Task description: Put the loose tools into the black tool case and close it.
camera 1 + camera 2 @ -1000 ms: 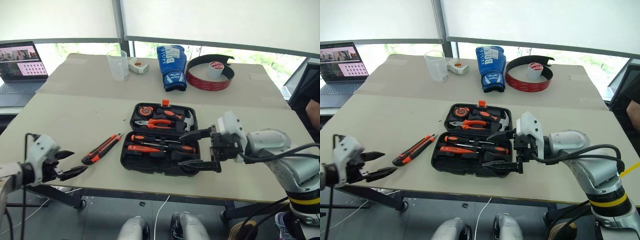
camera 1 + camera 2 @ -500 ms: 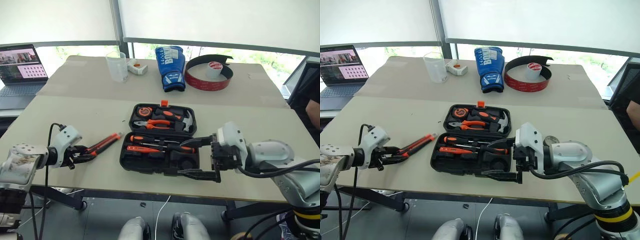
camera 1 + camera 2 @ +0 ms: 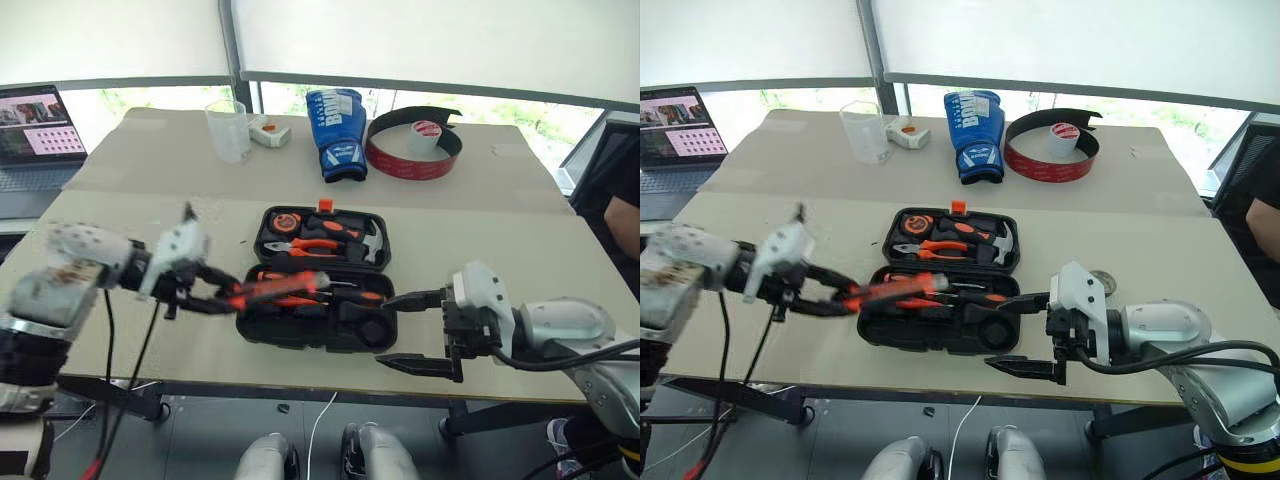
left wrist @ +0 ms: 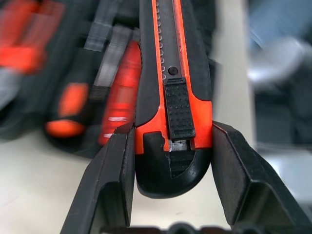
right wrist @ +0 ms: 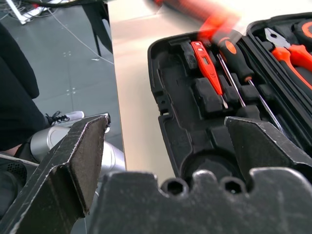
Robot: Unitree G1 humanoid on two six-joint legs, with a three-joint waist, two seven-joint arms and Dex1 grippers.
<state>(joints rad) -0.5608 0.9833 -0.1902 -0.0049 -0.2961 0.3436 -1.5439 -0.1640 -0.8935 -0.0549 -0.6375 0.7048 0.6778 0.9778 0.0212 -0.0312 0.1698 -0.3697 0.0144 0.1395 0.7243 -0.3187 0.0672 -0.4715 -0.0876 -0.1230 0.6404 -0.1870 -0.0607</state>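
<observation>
Orange-black utility knife [image 4: 173,92] clamped in my left end effector [image 4: 173,161], its far end blurred over the open black tool case [image 3: 320,325] mid-bench [image 3: 150,215], screwdrivers [image 5: 229,66] slotted inside, my right end effector [image 3: 415,330] spread wide, empty, beside the case.

Utility knife [image 4: 173,83]: orange-black body with a ribbed black slider, butt end clamped between the two fingers of the left hand [image 3: 205,290]; it extends roughly level from that hand over the case's near half.

Black tool case [image 3: 322,335]: open flat on the bench [image 3: 140,225], between the two hands, orange latch on the far edge. The near half holds two black-and-orange-handled screwdrivers [image 5: 231,51] and a slim all-orange screwdriver [image 5: 207,66] in moulded slots. The right hand [image 3: 422,332], fingers spread wide, is just beside the case's near right corner
</observation>
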